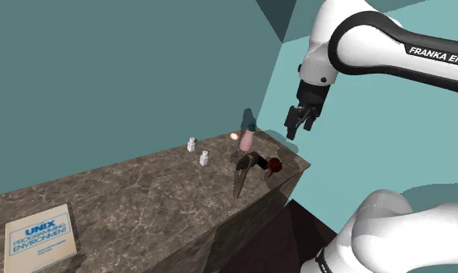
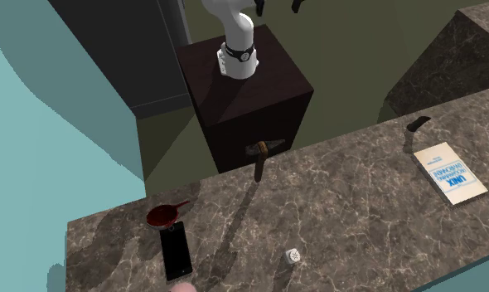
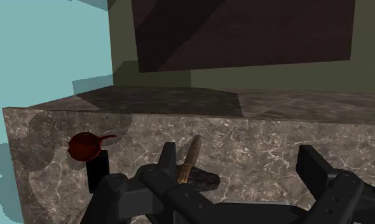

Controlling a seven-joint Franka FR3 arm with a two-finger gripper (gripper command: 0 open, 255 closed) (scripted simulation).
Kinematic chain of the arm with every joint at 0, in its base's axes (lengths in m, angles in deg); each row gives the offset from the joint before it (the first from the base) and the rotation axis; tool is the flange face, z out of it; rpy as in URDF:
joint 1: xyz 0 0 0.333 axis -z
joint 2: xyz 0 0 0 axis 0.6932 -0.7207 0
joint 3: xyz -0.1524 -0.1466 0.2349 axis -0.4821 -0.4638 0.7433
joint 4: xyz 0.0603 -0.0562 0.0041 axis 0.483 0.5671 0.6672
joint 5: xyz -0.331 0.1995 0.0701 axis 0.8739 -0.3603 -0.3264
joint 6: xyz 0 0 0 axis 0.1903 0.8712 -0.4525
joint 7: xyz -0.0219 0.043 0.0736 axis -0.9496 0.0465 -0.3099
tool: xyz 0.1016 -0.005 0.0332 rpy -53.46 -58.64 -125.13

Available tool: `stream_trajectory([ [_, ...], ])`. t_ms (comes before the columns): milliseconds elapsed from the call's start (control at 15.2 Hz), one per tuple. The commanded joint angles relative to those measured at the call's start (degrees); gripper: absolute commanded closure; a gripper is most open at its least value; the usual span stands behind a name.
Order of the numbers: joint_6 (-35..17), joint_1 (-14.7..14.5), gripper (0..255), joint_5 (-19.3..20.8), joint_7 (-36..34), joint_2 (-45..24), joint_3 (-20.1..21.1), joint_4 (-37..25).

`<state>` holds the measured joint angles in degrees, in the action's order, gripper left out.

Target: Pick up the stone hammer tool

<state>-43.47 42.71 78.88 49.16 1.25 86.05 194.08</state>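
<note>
Stone hammer (image 1: pixel 243 172) is lying untouched near the edge of the marbled tabletop (image 1: pixel 142 194). The jaws are hanging apart and empty in the air, clear of it, so descending, closing and lifting are all remaining.

The hammer (image 2: pixel 259 160) lies on the counter (image 2: pixel 351 217), between ladle (image 2: pixel 162 216) and book (image 2: pixel 450 172).
</note>
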Motion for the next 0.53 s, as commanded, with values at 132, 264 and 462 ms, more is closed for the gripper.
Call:
stream_trajectory([
  [132, -3.8, 1.6, 0, -1.1, -5.0, -2.7, 0.7, 1.2],
  [264, -7.7, 3.1, 0, -2.1, -9.9, -5.6, 1.3, 2.2],
  [462, -13.4, 5.3, 0, -3.4, -17.1, -10.4, 1.9, 3.1],
])
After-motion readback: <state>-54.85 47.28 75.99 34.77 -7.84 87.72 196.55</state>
